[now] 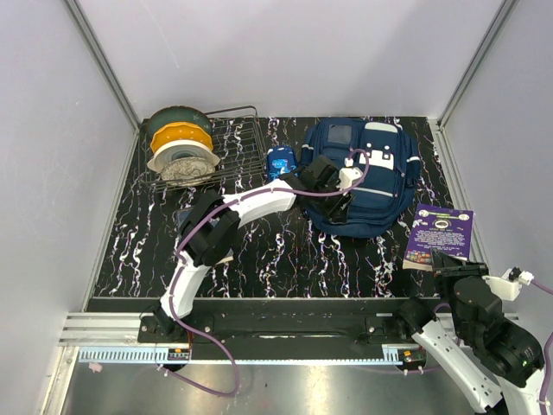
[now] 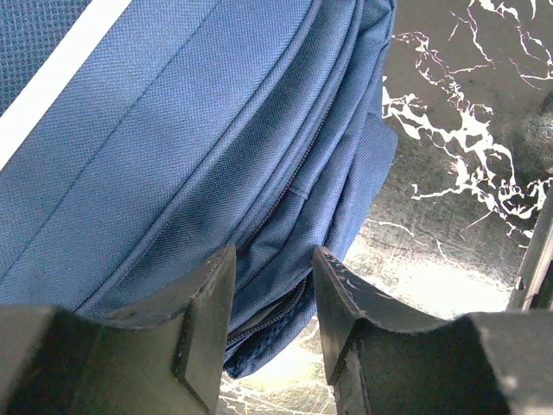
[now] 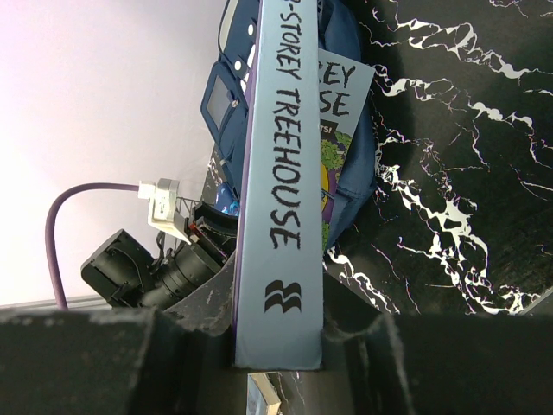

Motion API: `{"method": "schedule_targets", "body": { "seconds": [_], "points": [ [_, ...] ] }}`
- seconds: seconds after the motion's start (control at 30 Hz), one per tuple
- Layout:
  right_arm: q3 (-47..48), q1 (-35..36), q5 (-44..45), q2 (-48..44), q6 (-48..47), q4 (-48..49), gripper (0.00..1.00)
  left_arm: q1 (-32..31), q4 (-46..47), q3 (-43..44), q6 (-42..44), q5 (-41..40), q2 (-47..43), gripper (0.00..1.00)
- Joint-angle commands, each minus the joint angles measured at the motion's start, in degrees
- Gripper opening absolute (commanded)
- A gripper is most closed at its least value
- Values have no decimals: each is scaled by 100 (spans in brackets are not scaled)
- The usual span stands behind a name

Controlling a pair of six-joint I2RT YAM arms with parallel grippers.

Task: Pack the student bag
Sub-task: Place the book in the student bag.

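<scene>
Your top camera hangs above and behind the arm bases, looking steeply down on the whole table (image 1: 285, 251), the student bag (image 1: 384, 207) lying toward 1 o'clock. Your left wrist camera sits very close, past the left gripper (image 2: 273, 259), against that bag's blue side. Your right wrist camera, down at 5 o'clock, looks along a book (image 3: 276, 216) toward the same bag, which all three views share

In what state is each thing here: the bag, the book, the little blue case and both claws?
student bag: lying flat, front pockets up; the zip in view looks open.
book: outside the bag, gripped at its spine.
right gripper: shut on the book.
left gripper: open, fingers at the bag's edge.
pencil case: lying beside the bag.
</scene>
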Motion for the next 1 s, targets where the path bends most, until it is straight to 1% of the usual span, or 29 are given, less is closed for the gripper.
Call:
{"method": "schedule_targets", "body": {
  "seconds": [0.0, 0.07, 0.1, 0.17, 0.27, 0.3, 0.37, 0.4, 0.5, 0.53, 0.57, 0.73, 0.87, 0.93, 0.97],
  "points": [
    [42, -18, 174, -28, 122, 457, 9, 17, 50, 207, 102, 144, 67, 43],
    [42, -18, 183, -37, 122, 457, 9, -1, -30, 234, 242, 82, 94, 41],
    [42, -18, 183, -28, 122, 457, 9, 8, -91, 225, 278, 56, 102, 43],
    [33, -18, 174, -37, 122, 457, 9, -1, -145, 216, 401, 82, 102, 48],
    [15, -9, 191, -28, 157, 466, 10, -45, -197, 216, 480, -111, 111, 47],
    [7, -9, 183, -37, 174, 458, 9, -53, -206, 234, 489, -120, 129, 41],
    [-2, -9, 183, -11, 183, 484, 9, -53, -224, 260, 506, -146, 164, 33],
    [-2, -9, 183, -2, 183, 484, 10, -79, -285, 321, 524, -181, 181, 24],
    [15, -18, 165, 42, 166, 484, 10, -97, -259, 330, 524, -278, 147, 15],
    [24, -18, 174, 51, 148, 484, 10, -97, -259, 348, 481, -295, 129, 3],
    [24, -9, 174, 68, 157, 484, 10, -106, -268, 365, 463, -304, 120, 0],
    [85, -9, 156, 95, 18, 493, 10, -150, -198, 287, 410, -445, -310, 0],
    [541, -18, 261, 410, -317, 440, 8, -168, -75, 216, 296, -708, -828, 0],
    [674, -9, 340, 516, -474, 387, 6, -159, -22, 260, 208, -875, -1101, 0],
    [753, -18, 367, 551, -615, 422, 3, -168, -13, 304, 190, -919, -1180, 0]
  ]
}}
